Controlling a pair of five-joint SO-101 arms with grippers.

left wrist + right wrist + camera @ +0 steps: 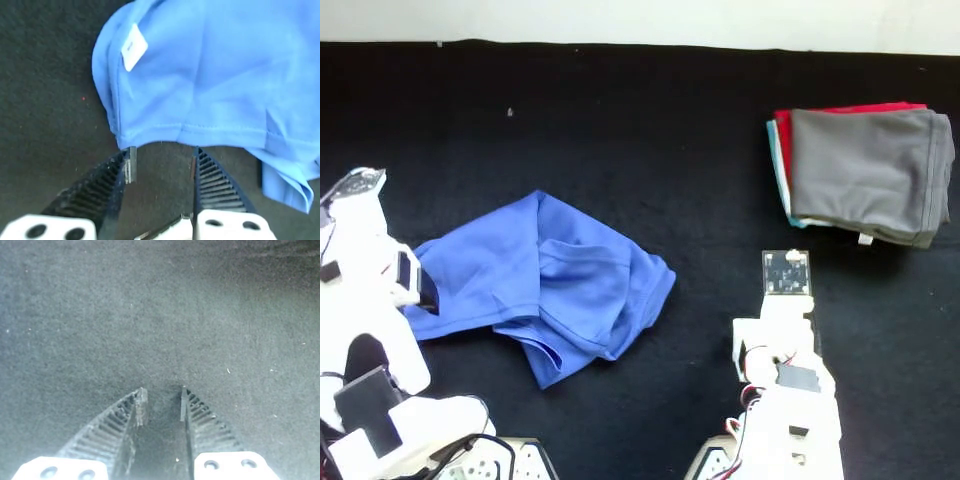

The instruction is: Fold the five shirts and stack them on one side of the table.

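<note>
Blue shirt [210, 75] just beside left tool [163, 161]

No text, number or sign can be read anywhere. The blue shirt [225, 75] carries a small white label [134, 46] sewn near its edge, and the faint dark mark on it is too blurred to make out. A small white tag [865, 238] sticks out from under the folded grey shirt [865, 175] on top of the pile, and nothing legible shows on it.
</note>
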